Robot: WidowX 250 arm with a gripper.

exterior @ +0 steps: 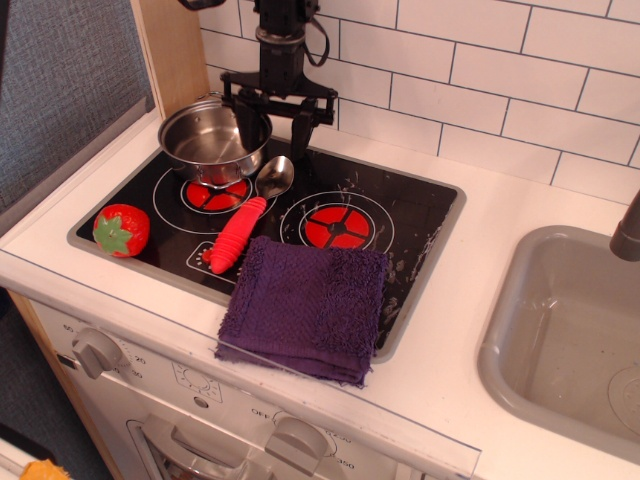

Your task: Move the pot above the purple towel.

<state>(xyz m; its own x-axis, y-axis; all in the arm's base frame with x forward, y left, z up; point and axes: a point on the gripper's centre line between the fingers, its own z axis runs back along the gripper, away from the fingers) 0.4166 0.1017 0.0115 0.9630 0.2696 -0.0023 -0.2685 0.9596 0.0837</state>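
Observation:
The shiny steel pot [208, 145] sits on the back-left burner of the black stovetop [420, 215]. My gripper [275, 128] hangs over the pot's right rim with its jaws wide apart. The left finger [246, 122] is over the inside of the pot near the rim, and the right finger [306, 128] is outside it, above the stove's back edge. The gripper holds nothing. The purple towel [305, 305] lies folded at the stove's front, over its front edge, well clear of the pot.
A silver spoon with a red handle [243, 228] lies between the burners, just right of the pot. A toy strawberry [121, 230] sits at the front left. A wooden post [172, 50] stands behind the pot. A grey sink [570, 330] is at the right.

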